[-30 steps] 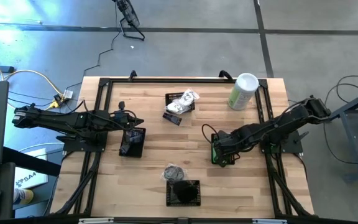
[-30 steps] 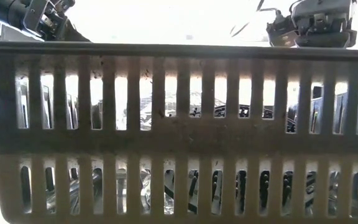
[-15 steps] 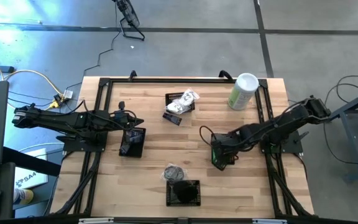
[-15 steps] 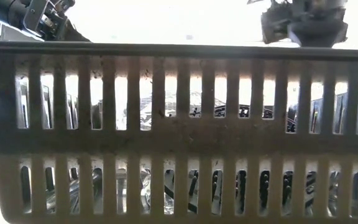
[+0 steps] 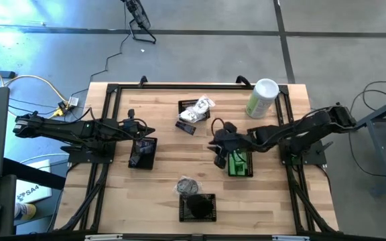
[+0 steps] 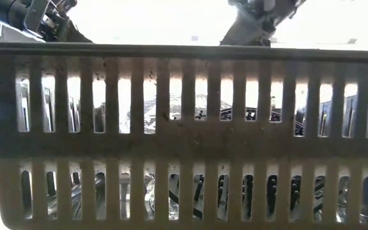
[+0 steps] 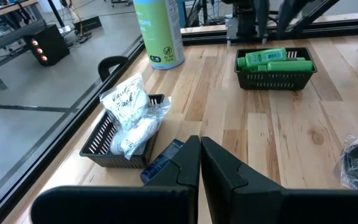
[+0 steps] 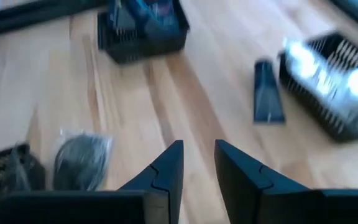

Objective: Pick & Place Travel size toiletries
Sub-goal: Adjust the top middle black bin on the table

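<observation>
Bright green tubes [image 5: 238, 163] lie in a black basket on the table's right half, also seen in the left wrist view [image 7: 273, 58]. White crinkly packets [image 5: 200, 107] fill the far basket [image 7: 128, 118]. A small dark tube [image 8: 268, 93] lies on the wood beside that basket. A clear bag of dark round pieces [image 5: 187, 184] rests by the near basket [image 5: 198, 206]. My right gripper [image 8: 197, 158] is open and hangs over bare wood left of the green basket, holding nothing. My left gripper [image 7: 199, 149] is shut and hovers above the left basket [image 5: 143, 152].
A tall pale-green canister with a white lid [image 5: 263, 98] stands at the far right corner. The near basket's slotted wall [image 6: 184, 137] fills the low view. Black frame rails run along the table's left and right sides. Bare wood lies between the baskets at the table's middle.
My right gripper has moved from over the green basket toward the table's left and a little toward its far edge, turning as it went. It now sits over bare wood near the middle, and the green tubes in the basket show uncovered. The left arm has kept still.
</observation>
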Robot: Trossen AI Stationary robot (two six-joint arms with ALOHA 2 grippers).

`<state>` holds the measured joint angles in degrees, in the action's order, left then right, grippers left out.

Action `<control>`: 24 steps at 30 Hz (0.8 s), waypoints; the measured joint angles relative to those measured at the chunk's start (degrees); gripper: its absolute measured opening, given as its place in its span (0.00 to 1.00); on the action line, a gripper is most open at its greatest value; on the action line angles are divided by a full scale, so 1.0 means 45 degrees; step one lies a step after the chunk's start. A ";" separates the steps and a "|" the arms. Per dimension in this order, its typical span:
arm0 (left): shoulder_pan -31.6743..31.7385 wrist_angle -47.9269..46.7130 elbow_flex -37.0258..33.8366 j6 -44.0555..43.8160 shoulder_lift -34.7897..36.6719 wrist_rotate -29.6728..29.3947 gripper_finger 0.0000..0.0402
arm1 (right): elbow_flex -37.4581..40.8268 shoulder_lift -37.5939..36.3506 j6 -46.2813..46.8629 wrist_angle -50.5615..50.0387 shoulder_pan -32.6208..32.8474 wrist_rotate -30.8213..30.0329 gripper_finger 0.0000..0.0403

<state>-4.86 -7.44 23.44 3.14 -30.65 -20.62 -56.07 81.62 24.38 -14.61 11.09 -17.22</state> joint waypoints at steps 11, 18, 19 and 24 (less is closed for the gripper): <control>-0.0001 0.0000 0.0000 0.0005 0.0000 -0.0005 0.03 | 0.0003 0.0000 -0.1191 0.1470 -0.0898 -0.0199 0.21; -0.0001 0.0000 0.0000 0.0005 0.0000 0.0000 0.03 | 0.0005 0.0000 -0.1188 0.1480 -0.1295 -0.0195 0.21; 0.0000 0.0000 0.0000 0.0005 0.0001 0.0000 0.03 | 0.0005 0.0000 -0.1218 0.1483 -0.1331 -0.0194 0.21; -0.0002 -0.0002 0.0000 0.0005 0.0002 -0.0002 0.03 | 0.0005 0.0000 -0.2016 0.1478 -0.1422 -0.0196 0.20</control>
<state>-4.87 -7.45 23.44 3.16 -30.64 -20.63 -56.05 81.62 15.30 -7.96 4.69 -18.10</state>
